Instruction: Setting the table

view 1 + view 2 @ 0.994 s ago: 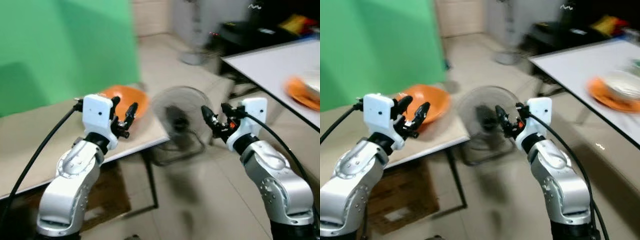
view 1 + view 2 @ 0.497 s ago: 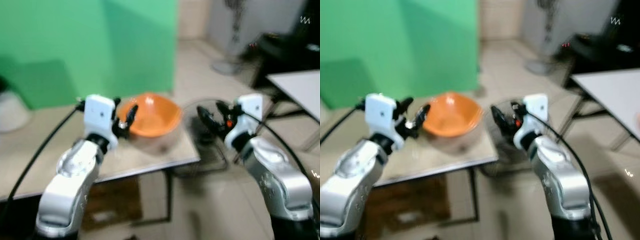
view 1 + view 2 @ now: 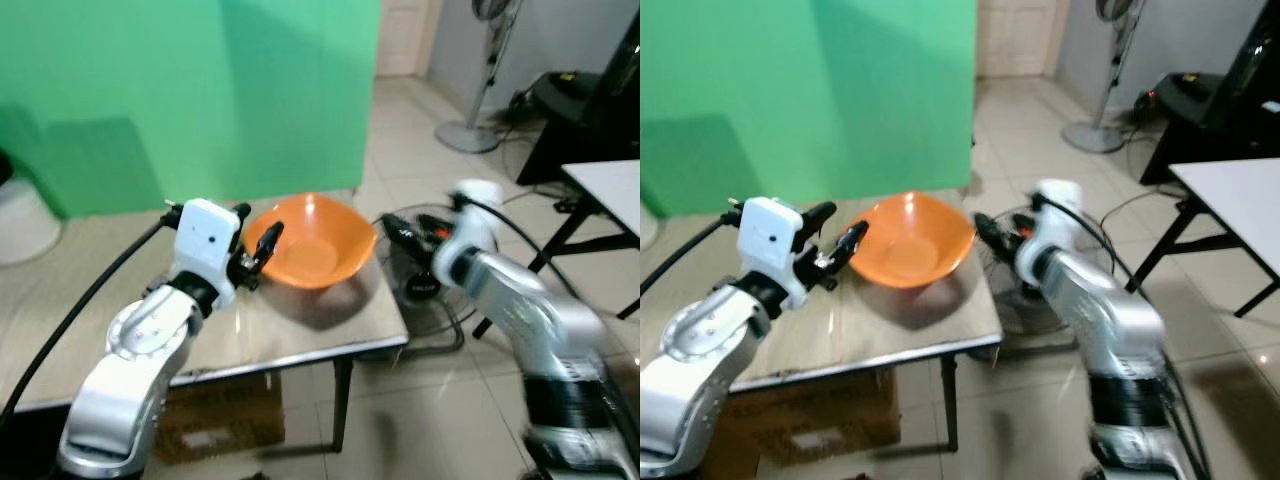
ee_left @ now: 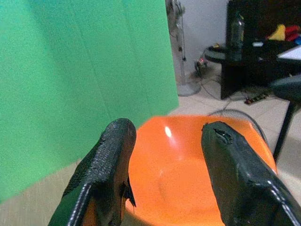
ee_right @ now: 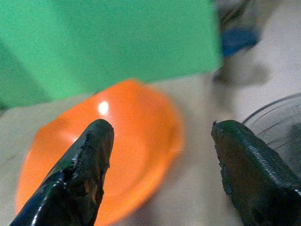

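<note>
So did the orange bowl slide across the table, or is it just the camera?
No, just the camera. The round orange plastic bowl sits near the beige table's corner as before; the whole view swung, shifting bowl and table together.

a green backdrop (image 3: pixel 190 90) stands behind a beige table (image 3: pixel 60 290); pale tiled floor (image 3: pixel 430 420) all round; a pedestal fan (image 3: pixel 485 75) stands far back, a floor fan (image 3: pixel 425 290) beside the table; a white table (image 3: pixel 610 185) at right; a cardboard box (image 3: pixel 220 420) underneath.
</note>
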Motion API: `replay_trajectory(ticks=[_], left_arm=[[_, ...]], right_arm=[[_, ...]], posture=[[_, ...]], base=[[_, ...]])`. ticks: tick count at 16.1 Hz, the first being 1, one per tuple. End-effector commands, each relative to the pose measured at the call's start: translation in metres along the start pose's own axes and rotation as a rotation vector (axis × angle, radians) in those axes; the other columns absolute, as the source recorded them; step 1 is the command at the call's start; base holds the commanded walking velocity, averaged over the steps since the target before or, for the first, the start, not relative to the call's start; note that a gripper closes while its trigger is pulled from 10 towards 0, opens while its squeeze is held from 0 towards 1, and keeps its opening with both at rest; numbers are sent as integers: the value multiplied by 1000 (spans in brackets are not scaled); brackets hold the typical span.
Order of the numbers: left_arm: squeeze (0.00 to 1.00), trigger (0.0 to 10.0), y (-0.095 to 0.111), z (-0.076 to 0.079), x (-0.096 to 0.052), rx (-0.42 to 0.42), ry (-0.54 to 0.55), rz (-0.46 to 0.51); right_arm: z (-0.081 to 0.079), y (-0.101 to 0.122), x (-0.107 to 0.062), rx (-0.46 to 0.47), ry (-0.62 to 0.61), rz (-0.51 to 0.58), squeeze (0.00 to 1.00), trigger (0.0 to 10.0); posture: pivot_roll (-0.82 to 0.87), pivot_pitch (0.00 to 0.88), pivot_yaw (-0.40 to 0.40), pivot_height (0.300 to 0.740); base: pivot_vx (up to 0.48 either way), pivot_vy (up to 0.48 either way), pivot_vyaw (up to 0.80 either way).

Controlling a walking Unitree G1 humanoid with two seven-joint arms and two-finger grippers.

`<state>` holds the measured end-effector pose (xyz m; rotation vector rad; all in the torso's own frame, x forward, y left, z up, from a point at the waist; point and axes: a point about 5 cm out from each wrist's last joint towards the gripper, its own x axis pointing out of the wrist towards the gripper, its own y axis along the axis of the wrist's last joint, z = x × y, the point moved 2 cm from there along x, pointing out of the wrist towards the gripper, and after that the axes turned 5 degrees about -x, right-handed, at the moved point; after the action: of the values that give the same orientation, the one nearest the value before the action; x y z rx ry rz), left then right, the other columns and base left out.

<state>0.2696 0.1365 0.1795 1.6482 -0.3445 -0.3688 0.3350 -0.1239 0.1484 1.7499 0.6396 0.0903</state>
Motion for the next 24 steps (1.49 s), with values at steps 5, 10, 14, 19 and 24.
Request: replay_trajectory(ticks=[5,10,14,19,24], left_arm=[[0,10000,-5,13,-7,45,-230,-68],[0,10000,-9,17,-14,40,-294,-96],[0,10000,-14,20,-18,37,-334,-133],[0,10000,-17,18,-19,40,-324,-141],[0,10000,-18,18,-20,46,-315,-144]], right_arm=[[14,-16,31,137,-63,-176,1000,10000],[3,-19,50,215,-30,-242,0,10000],[-2,-24,62,343,-35,-247,0,2941],[-17,-23,72,386,20,-262,0,0],[-22,-25,76,394,29,-256,0,0]], posture=[[139,0,24,740],[143,0,18,740],[151,0,7,740],[158,0,-1,740],[168,0,-13,740]], base=[[0,0,0],[0,0,0],[0,0,0],[0,0,0],[0,0,0]])
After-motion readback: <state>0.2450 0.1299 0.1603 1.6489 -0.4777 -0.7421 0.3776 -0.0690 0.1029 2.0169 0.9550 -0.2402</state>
